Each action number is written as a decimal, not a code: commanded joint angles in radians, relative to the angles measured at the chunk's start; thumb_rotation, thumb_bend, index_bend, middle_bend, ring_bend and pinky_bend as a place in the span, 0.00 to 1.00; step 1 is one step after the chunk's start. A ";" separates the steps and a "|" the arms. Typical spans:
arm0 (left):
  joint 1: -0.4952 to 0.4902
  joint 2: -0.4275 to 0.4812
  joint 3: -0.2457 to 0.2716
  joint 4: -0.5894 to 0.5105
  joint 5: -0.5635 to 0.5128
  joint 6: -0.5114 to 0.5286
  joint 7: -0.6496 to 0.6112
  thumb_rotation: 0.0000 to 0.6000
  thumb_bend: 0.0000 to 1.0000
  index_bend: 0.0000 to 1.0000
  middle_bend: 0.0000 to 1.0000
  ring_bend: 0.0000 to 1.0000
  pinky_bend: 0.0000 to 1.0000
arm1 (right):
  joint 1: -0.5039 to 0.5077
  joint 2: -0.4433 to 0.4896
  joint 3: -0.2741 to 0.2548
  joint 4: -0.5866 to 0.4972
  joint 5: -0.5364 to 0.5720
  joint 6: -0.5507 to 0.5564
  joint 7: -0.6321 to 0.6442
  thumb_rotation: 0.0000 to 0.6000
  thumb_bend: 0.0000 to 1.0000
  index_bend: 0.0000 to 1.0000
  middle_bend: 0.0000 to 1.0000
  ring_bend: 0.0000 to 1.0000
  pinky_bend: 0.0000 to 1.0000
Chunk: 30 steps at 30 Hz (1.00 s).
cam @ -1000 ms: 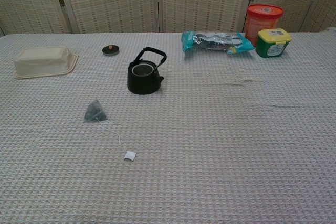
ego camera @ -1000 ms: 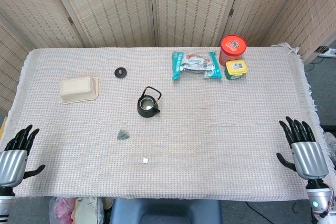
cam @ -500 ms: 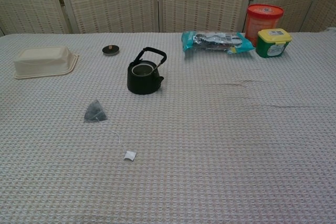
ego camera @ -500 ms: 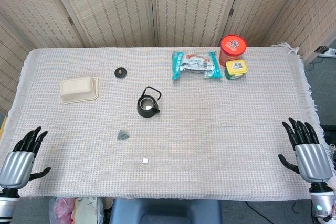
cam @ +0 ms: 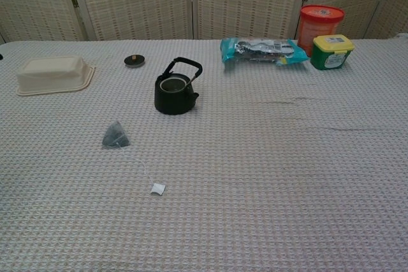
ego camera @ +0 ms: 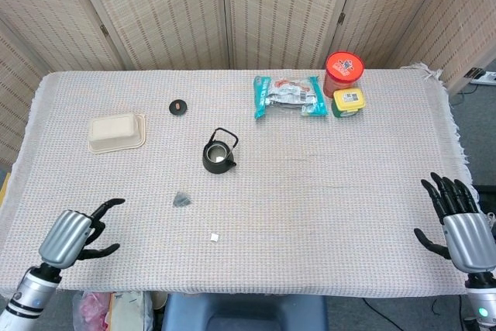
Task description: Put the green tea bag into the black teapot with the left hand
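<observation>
Reaching, left hand (ego camera: 71,236) empty with fingers loosely curled apart, toward green tea bag (ego camera: 181,200); next needing a pinch.

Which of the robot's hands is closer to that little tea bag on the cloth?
The left hand. It sits just left of and below the tea bag in the head view; the right hand is far across at the table's right edge.

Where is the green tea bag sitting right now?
In the head view the green tea bag lies on the tablecloth left of centre, just in front of the black teapot toward the robot, untouched, its paper tag trailing nearer the front edge.
</observation>
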 commanded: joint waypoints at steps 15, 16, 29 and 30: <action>-0.124 -0.142 0.025 -0.059 -0.162 -0.287 0.193 1.00 0.24 0.36 1.00 1.00 1.00 | -0.084 0.041 0.011 0.078 -0.048 0.197 0.244 1.00 0.17 0.00 0.00 0.00 0.00; -0.128 -0.155 0.027 -0.050 -0.167 -0.297 0.194 1.00 0.24 0.37 1.00 1.00 1.00 | -0.086 0.042 0.011 0.082 -0.049 0.202 0.252 1.00 0.17 0.00 0.00 0.00 0.00; -0.206 -0.245 -0.003 0.040 -0.235 -0.399 0.207 1.00 0.24 0.45 1.00 1.00 1.00 | -0.109 0.049 0.003 0.117 -0.083 0.253 0.329 1.00 0.17 0.00 0.00 0.00 0.00; -0.214 -0.254 -0.010 0.048 -0.246 -0.408 0.207 1.00 0.24 0.45 1.00 1.00 1.00 | -0.109 0.050 0.002 0.120 -0.087 0.255 0.334 1.00 0.17 0.00 0.00 0.00 0.00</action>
